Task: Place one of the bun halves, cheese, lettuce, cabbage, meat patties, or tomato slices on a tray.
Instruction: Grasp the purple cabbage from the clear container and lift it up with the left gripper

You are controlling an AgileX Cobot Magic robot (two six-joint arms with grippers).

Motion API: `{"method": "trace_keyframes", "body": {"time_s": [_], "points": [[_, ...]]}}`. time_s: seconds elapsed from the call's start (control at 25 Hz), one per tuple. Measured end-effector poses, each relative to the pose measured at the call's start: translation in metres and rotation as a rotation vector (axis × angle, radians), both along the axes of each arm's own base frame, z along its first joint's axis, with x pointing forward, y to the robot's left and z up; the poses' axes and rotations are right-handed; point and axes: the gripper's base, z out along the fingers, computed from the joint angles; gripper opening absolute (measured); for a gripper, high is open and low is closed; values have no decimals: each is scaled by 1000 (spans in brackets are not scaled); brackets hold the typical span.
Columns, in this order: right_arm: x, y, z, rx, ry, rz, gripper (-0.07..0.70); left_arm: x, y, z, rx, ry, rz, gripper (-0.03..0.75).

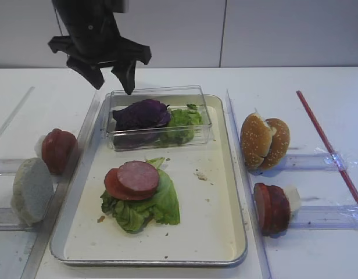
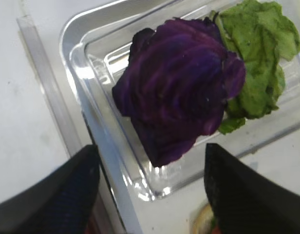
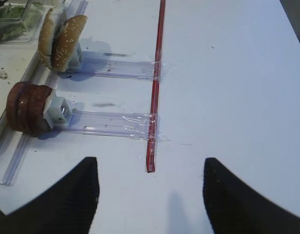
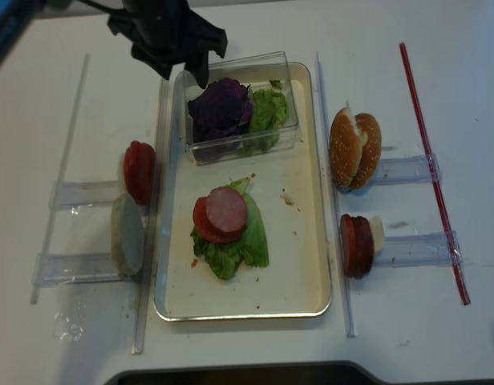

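Note:
The cream tray holds lettuce topped with a tomato slice and a pink meat slice. At the tray's far end, a clear box contains the purple cabbage and more lettuce. My left gripper hangs open above the box's back left corner, just short of the cabbage. Bun halves and meat patties stand on edge right of the tray. My right gripper is open over bare table. Cheese stands left of the tray.
Left of the tray, red tomato slices and the pale cheese stand in clear plastic holders. A red strip runs along the table at the right. Clear rails flank the tray on both sides.

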Motion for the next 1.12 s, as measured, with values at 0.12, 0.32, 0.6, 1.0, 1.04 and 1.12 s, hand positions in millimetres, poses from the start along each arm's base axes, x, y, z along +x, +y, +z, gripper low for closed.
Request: {"method": "trace_keyframes", "body": {"time_s": [0.12,0.32,0.6,1.0,1.04,1.12], "points": [[0,0,0,0,0,0,473,16,-9,-17,-9,19,-4,442],[0,0,0,0,0,0,473,36,-21,-39,-42,48,-13,442],[0,0,0,-2,0,1,473,46,-26,-64,-41,89,-17,442],[0,0,0,-2,0,1,473,48,-30,-75,-66,118,-32,342],[0,0,0,-2,0,1,473,48,-30,-75,-66,118,-32,310],[0,0,0,-2,0,1,473,48,-30,-75,-65,118,-32,246]]}}
